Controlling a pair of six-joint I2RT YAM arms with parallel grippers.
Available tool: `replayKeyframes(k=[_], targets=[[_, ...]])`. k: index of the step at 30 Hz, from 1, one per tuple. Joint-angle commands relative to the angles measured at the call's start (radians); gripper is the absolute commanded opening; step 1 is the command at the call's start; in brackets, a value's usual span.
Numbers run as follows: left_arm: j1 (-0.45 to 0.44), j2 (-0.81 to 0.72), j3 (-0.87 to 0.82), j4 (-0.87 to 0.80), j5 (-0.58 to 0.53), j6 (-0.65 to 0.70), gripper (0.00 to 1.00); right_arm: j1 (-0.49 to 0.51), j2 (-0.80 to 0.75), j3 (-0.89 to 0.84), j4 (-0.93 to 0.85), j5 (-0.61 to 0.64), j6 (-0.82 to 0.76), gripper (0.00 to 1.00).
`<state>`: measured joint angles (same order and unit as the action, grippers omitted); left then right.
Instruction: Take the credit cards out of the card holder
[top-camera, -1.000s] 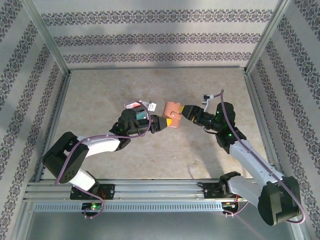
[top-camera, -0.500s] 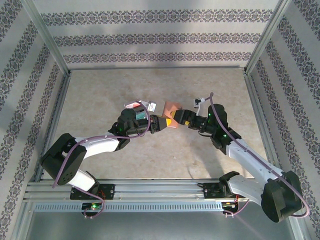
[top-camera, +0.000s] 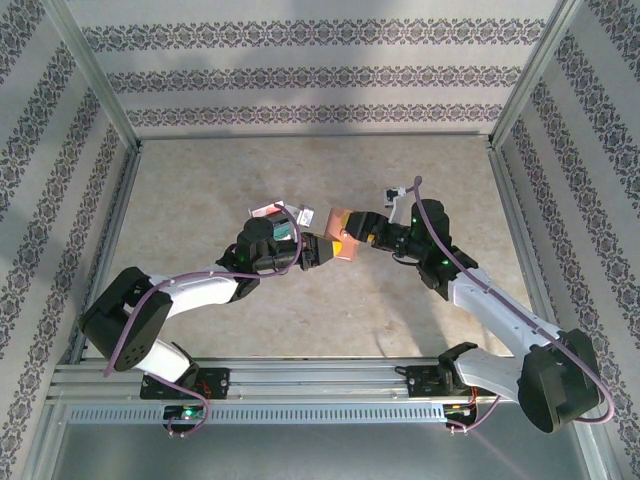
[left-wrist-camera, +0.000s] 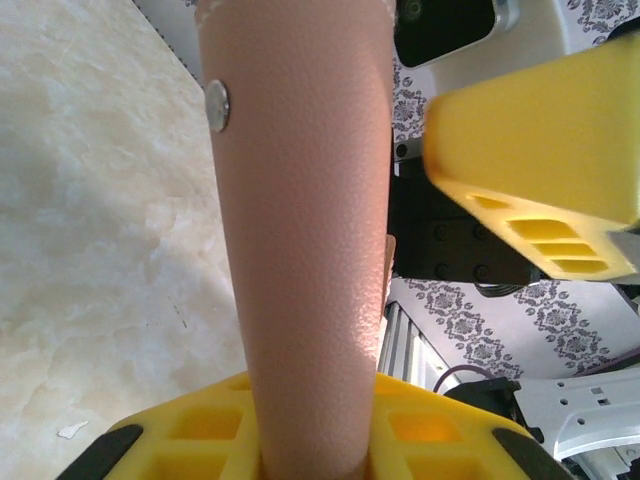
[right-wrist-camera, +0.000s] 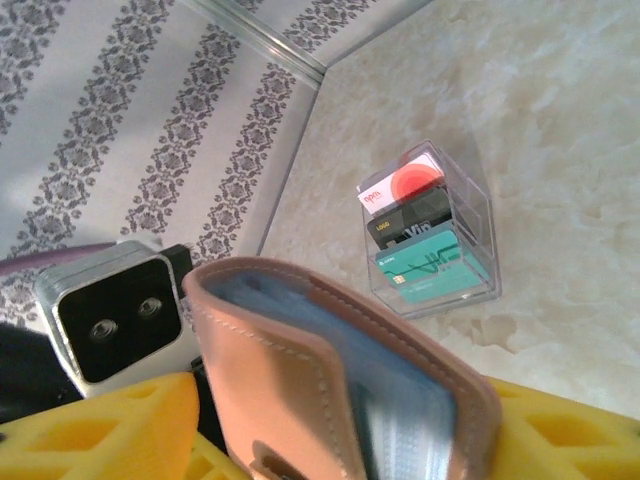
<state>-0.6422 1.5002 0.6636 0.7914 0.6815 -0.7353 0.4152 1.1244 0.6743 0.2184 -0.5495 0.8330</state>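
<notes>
– Plastic first, furthest left: clear box (right-wrist-camera: 482, 230) resting on the desk (top-camera: 190, 190) just behind the left arm, with red-and-white, dark and teal cards (right-wrist-camera: 425, 262) stacked inside.
– Out already, then. Any more inside the wallet (top-camera: 344, 226)?
– Cannot tell. Only grey-blue lining and a ribbed pocket to see in the right wrist view, nothing readable as a card edge.
– Moving right: state of the left claw (top-camera: 328, 247)?
– Clenched on the wallet's lower edge, holding it up, seemingly off the desk. Long axis running straight out from the yellow pads, open mouth turned toward the right arm.
– And the right claw (top-camera: 357, 230)?
– Sitting right at that mouth, spread rather than pinching. One yellow finger (left-wrist-camera: 530, 190) just beside the leather with a gap between, the other partly hidden behind the wallet.
– So which to do the pulling?
– Judging from this, the right one: nearer the opening, straddling it, looking at a slant into the pockets. Best to slide in along the long axis and nip a card alone, not the flap.
– Anything in the way?
– Front flap curling across the opening, likely to get caught instead. Left arm's camera housing close behind the wallet too. Box well apart from the right claw, with the left arm between.
</notes>
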Motion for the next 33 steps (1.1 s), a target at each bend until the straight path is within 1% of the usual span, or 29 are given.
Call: replayKeyframes(k=[1,3,7,9,11,15,16,17,21,23,26,33], targets=[[-0.016,-0.028,0.006,-0.004,0.035,0.034,0.26,0.011,0.013,0.021,0.021,0.005,-0.008,0.58],[-0.016,-0.024,0.008,0.010,0.041,0.029,0.27,0.012,0.020,0.015,0.028,0.001,-0.005,0.56],[-0.016,-0.017,0.015,0.004,0.042,0.026,0.27,0.013,0.033,0.013,0.040,-0.010,0.000,0.60],[-0.016,-0.012,0.014,0.007,0.042,0.024,0.27,0.013,0.038,0.014,0.044,-0.015,0.000,0.59],[-0.016,-0.008,0.012,0.012,0.042,0.019,0.27,0.013,0.041,0.013,0.047,-0.016,0.000,0.51],[-0.016,-0.015,-0.001,0.031,0.032,0.006,0.28,0.010,0.037,0.006,0.053,-0.016,-0.004,0.30],[-0.016,-0.018,-0.009,0.044,0.030,0.000,0.28,0.008,0.035,0.002,0.056,-0.015,-0.004,0.25],[-0.014,-0.020,-0.015,0.062,0.029,-0.007,0.30,0.006,0.032,-0.003,0.060,-0.016,-0.002,0.23],[0.001,-0.024,-0.047,0.123,0.036,-0.046,0.44,-0.011,0.023,-0.021,0.077,-0.029,-0.003,0.22],[0.012,-0.030,-0.063,0.145,0.037,-0.060,0.47,-0.022,0.021,-0.028,0.092,-0.046,0.002,0.21],[0.028,-0.042,-0.083,0.158,0.038,-0.073,0.48,-0.041,0.020,-0.039,0.118,-0.077,0.015,0.21],[0.045,-0.053,-0.098,0.183,0.051,-0.094,0.46,-0.055,0.025,-0.051,0.165,-0.134,0.034,0.20]])
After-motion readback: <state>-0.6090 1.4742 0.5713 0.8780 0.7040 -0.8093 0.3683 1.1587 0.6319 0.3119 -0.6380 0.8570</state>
